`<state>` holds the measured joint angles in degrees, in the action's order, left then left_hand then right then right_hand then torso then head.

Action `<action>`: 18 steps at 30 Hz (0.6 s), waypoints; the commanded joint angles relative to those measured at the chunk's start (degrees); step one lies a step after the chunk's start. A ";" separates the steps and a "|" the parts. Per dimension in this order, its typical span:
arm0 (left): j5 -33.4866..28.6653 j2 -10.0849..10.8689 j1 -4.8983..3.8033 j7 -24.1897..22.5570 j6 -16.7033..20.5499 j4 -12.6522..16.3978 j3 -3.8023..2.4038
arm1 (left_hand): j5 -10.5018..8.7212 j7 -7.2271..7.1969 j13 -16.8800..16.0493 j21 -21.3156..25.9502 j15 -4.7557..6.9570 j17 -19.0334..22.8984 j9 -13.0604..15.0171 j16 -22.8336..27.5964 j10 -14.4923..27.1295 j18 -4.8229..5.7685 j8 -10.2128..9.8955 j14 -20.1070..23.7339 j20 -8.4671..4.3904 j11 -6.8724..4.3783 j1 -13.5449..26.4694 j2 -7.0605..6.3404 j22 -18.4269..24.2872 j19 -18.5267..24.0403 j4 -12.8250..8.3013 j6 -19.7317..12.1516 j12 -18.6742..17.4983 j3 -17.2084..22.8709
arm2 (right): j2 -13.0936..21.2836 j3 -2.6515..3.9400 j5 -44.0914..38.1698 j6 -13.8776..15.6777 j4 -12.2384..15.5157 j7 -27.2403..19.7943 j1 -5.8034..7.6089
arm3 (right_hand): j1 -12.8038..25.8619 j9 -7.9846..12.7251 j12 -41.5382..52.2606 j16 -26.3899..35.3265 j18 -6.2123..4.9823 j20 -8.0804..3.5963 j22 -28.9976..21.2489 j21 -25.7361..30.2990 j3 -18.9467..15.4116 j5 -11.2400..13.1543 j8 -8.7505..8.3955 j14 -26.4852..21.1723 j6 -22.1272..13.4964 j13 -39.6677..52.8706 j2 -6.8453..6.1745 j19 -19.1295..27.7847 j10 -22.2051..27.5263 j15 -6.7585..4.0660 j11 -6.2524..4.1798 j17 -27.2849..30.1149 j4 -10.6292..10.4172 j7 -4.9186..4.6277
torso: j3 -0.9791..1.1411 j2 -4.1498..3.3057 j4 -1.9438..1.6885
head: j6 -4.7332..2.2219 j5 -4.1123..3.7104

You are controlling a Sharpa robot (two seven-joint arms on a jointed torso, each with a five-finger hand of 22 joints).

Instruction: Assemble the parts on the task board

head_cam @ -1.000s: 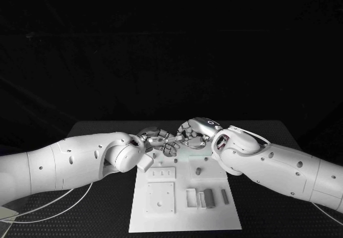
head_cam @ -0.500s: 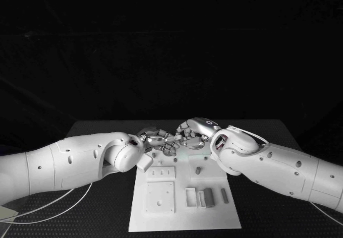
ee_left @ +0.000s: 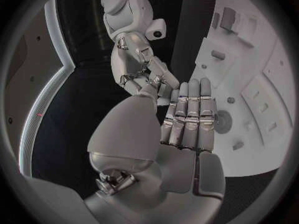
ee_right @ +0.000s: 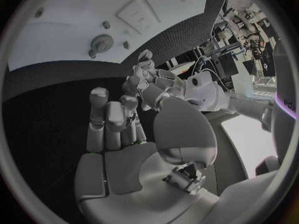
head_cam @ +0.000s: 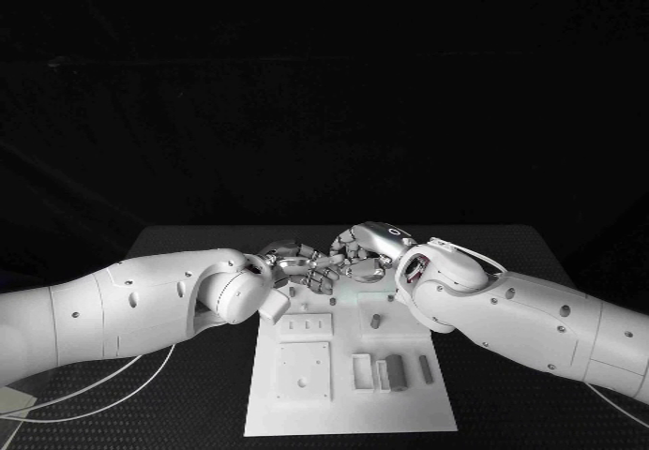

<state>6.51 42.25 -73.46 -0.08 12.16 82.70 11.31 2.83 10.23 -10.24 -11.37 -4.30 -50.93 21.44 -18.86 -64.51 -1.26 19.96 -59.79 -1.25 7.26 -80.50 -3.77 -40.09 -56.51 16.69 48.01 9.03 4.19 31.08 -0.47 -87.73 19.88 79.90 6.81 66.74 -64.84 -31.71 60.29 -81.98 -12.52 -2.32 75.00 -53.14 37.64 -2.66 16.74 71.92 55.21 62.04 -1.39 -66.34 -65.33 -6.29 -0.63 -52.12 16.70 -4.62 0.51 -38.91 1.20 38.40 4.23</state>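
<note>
Both robot hands meet over the far end of the board; grasp unclear.

Head view: left robot hand [head_cam: 291, 266] and right robot hand [head_cam: 365, 251] close together above the white rectangular task board [head_cam: 406, 412] on the black desk [head_cam: 527, 412]; about three grey block parts [head_cam: 394, 373] lie on its near half.
Left wrist view: fingers straight, together; contents cannot tell.
Right wrist view: fingers curled, nothing visible inside.
Advice: align over the socket before pressing.
</note>
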 commanded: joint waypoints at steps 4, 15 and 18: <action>-0.57 -0.08 -0.10 0.20 0.08 0.27 -0.12 | -0.03 0.35 -0.24 -0.39 0.26 -0.23 0.05 -0.28 0.05 -0.73 -0.46 0.01 -0.38 -0.04 0.63 0.17 -0.17 -0.03 0.05 -0.04 0.28 -0.08 | -0.24 -0.04 0.35 -0.23 0.27 -0.47 -0.13 | 0.31 -0.86 -0.21 0.30 -2.48 -0.20 0.85 -0.08 0.37 -0.24 0.74 0.23 1.64 -0.11 0.04 -0.24 -0.32 -0.38 0.05 0.09 0.06 -1.23 | 0.05 0.00 0.06 | 0.05 0.12; -1.26 -0.19 -0.10 -0.33 0.23 0.43 -0.14 | -0.02 0.21 -0.66 -0.43 0.30 -0.60 0.14 -0.26 -0.18 -0.73 -0.33 0.04 -0.44 -0.20 0.90 0.29 -0.39 0.00 0.03 0.32 0.50 -0.06 | -1.18 -0.07 0.48 -0.92 -0.81 -0.45 -0.35 | 0.33 -0.86 -0.24 0.33 -2.48 -0.22 0.84 -0.06 0.39 -0.24 0.72 0.27 1.67 -0.14 0.03 -0.27 -0.36 -0.40 0.03 0.11 0.06 -1.22 | 0.09 -0.04 0.11 | 0.08 0.18; -1.26 -0.25 -0.10 -0.51 0.23 0.42 -0.14 | -0.02 -0.21 -1.08 -0.47 0.35 -0.89 0.29 -0.23 -0.70 -0.73 -0.01 0.00 -0.49 -0.47 0.95 0.58 -0.59 0.00 0.02 1.00 0.85 0.07 | -1.33 -0.07 0.48 -0.85 -0.99 -0.36 -0.50 | 0.34 -0.86 -0.24 0.34 -2.48 -0.22 0.83 -0.06 0.39 -0.24 0.72 0.28 1.67 -0.14 0.03 -0.28 -0.37 -0.40 0.03 0.11 0.05 -1.21 | 0.08 -0.06 0.04 | 0.11 0.17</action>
<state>5.89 42.24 -73.40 0.67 12.57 82.80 11.37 2.83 9.98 -11.29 -11.59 -4.30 -51.79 21.66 -18.86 -64.92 -0.90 19.62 -59.79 -1.24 6.84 -79.97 -3.23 -40.66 -56.51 16.69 48.68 9.75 4.19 29.97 -0.40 -87.25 19.88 78.88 6.79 66.51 -64.62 -31.72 60.29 -81.98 -12.52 -2.22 75.00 -53.14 37.56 -2.66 16.74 72.18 55.17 62.00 -1.62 -66.43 -65.33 -6.33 -0.62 -52.07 16.78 -4.66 0.58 -38.95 1.29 38.46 4.41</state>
